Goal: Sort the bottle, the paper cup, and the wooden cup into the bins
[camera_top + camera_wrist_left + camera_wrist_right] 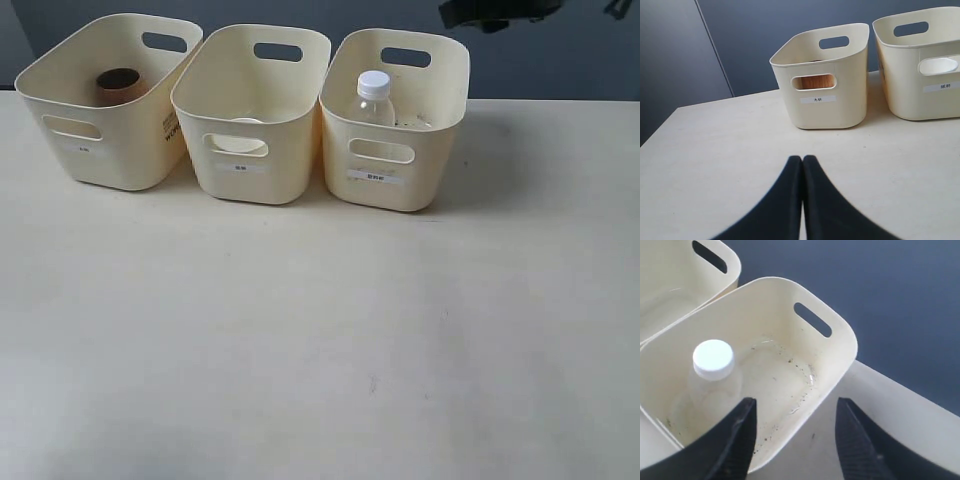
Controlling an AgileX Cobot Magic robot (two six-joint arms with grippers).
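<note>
Three cream bins stand in a row at the back of the table. The wooden cup point(118, 85) sits inside the left bin point(110, 165); its brown side shows through the handle hole point(814, 81). Only a white patch of the paper cup point(240, 135) shows through the middle bin's point(250, 185) handle hole. Upright in the right bin point(385, 195) stands the bottle point(374, 100), white cap up point(714, 359). My right gripper point(796, 407) hangs open and empty above that bin's outer corner point(840, 340). My left gripper point(802, 159) is shut on nothing, well above the table, facing the left bin point(825, 107).
A dark wall runs behind the table's back edge. A dark part of the right arm point(495, 15) shows at the top of the exterior view. The middle bin's wall point(920, 95) stands close beside the left bin.
</note>
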